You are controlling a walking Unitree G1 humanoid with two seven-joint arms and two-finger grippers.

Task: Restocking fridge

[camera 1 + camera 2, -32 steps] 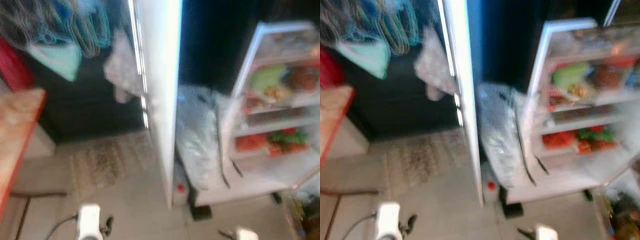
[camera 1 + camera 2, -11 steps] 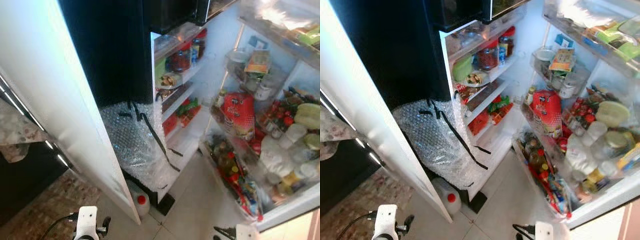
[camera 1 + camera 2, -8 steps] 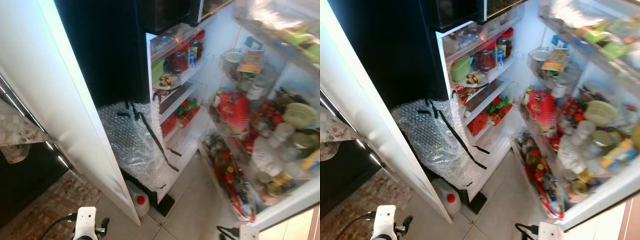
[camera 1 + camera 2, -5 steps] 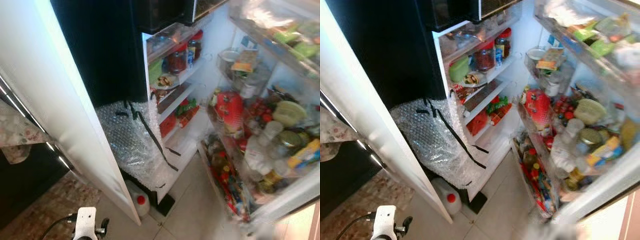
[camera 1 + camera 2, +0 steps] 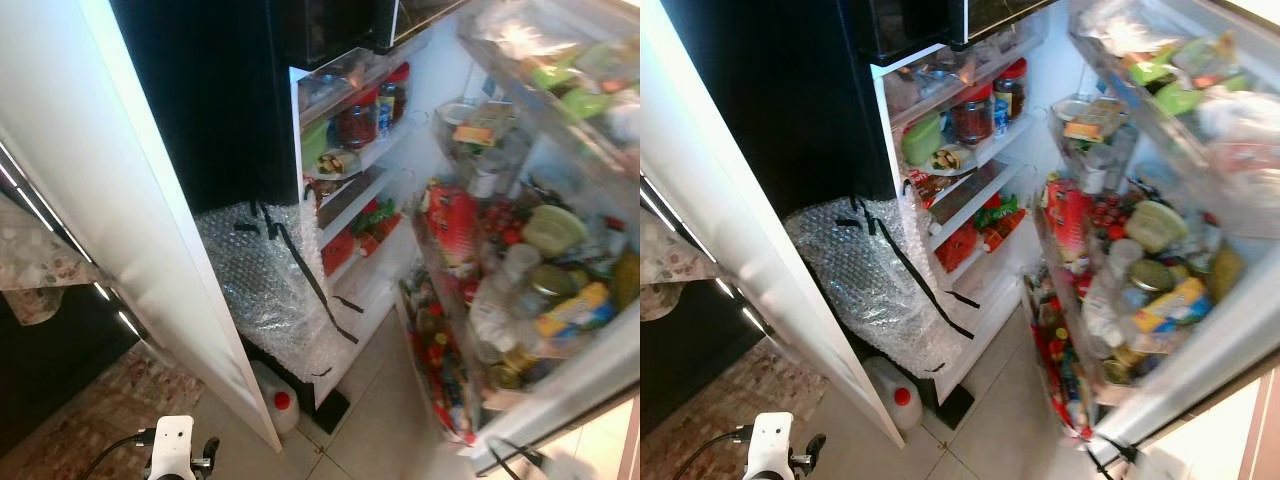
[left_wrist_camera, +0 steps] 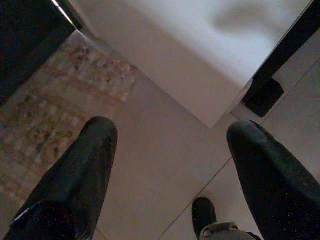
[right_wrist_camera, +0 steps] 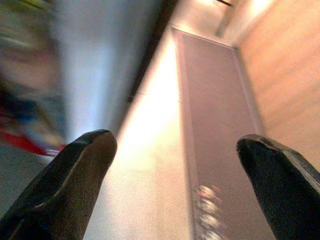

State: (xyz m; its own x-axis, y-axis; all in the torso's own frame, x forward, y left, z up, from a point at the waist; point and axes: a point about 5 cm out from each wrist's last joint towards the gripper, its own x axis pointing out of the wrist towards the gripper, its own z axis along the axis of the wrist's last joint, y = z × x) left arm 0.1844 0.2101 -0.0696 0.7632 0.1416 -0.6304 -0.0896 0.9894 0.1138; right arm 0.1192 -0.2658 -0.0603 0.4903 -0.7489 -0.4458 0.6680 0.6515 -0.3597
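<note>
While the fridge stands wide open, both arms hang low and carry nothing.

Left gripper points at the floor, fingers spread wide and empty; right gripper likewise gapes, nothing between its fingers. The fridge fills the centre and right of the head views, its shelves crowded and the door racks at right blurred and crammed. My read: the fridge door is to be pushed shut next, with no item in hand. Room is tight: a white door slants across the left, a bubble-wrapped bundle and a red-capped jug crowd the fridge's lower left, leaving a narrow tiled lane at lower centre.
</note>
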